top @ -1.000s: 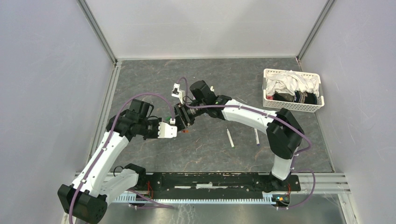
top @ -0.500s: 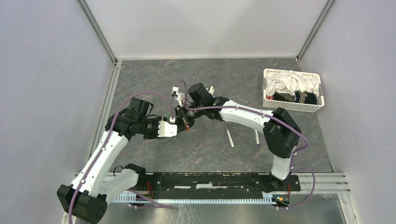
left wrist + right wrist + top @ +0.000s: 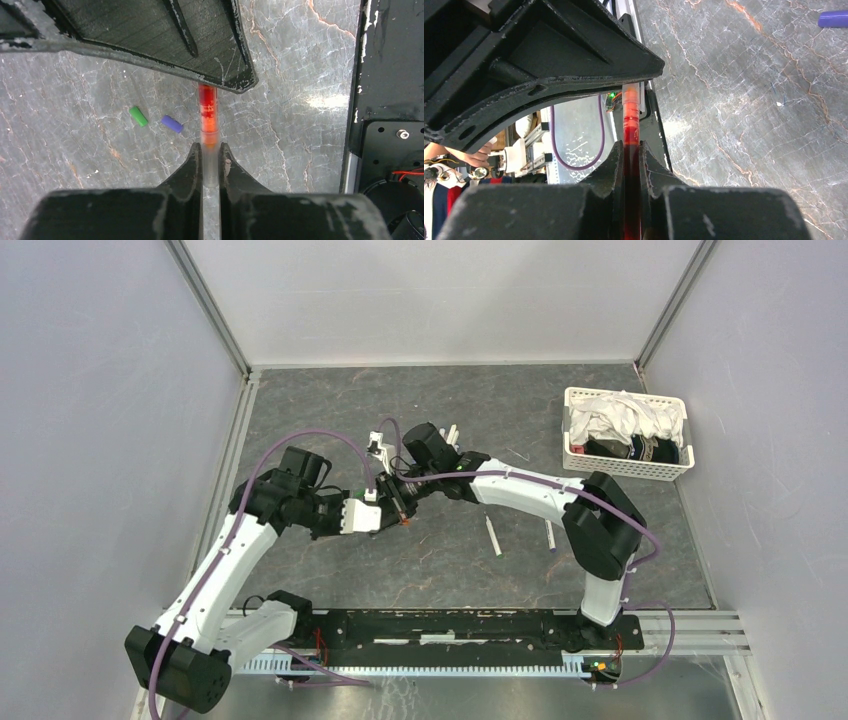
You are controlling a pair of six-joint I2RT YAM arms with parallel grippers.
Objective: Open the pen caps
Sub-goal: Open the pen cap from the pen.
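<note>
A pen is held in the air between both grippers above the table's middle. My left gripper (image 3: 386,514) (image 3: 210,148) is shut on its frosted white barrel (image 3: 210,167). My right gripper (image 3: 400,502) (image 3: 630,146) faces it and is shut on the pen's red cap end (image 3: 630,131) (image 3: 207,107). A short orange band (image 3: 210,138) shows just beyond the left fingertips. A loose green cap (image 3: 138,116) and a loose purple cap (image 3: 172,123) (image 3: 833,19) lie on the table below. Two more white pens (image 3: 492,536) (image 3: 549,533) lie to the right.
A white basket (image 3: 572,455) with cloth and dark items stands at the back right. Grey walls with metal rails enclose the dark marble table (image 3: 330,400). The arms' black base rail (image 3: 450,625) runs along the near edge.
The left gripper has shifted slightly, and the right gripper has come down a little. It has now shut on the same pen that the left gripper holds.
</note>
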